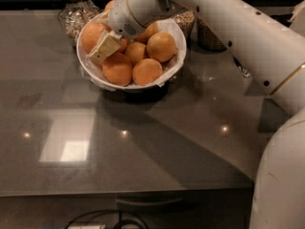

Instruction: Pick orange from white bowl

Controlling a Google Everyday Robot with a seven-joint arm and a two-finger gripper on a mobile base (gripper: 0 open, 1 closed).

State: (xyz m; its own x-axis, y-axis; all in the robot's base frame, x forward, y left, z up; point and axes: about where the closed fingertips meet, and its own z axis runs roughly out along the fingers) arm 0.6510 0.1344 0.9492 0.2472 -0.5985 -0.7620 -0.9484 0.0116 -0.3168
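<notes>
wide shallow white bowl on grey counter heaped with round oranges, white robot hand holding large left orange between its fingers

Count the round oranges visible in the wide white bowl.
7 round oranges in the wide white bowl: the biggest orange left, by the gripper; two front; one centre; one right; two back. More may be hidden beneath the gripper.

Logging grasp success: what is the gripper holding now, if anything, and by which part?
The biggest orange, between its fingers. The gripper is down in the white bowl, closed on the biggest orange at the bowl's edge.
</notes>
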